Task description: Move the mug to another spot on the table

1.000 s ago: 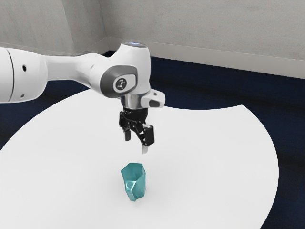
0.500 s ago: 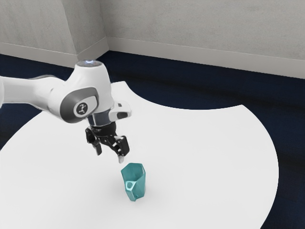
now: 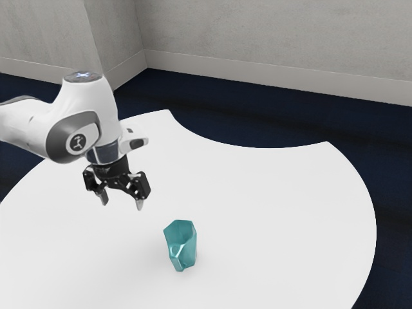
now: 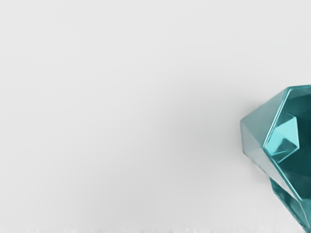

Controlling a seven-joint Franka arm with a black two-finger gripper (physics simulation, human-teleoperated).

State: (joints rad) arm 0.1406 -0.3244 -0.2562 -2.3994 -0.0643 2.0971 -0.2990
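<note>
The claw (image 3: 121, 202) hangs above the white worktop (image 3: 277, 206), its fingers spread wide and holding nothing. The teal mug (image 3: 179, 245) stands near it, toward the exterior view's right.

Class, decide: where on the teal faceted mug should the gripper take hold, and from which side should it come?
Probably from above. The teal faceted mug stands upright on the white round table, mouth open upward, so the open black gripper could drop one finger inside and pinch the rim wall, away from the handle loop on its side.
</note>
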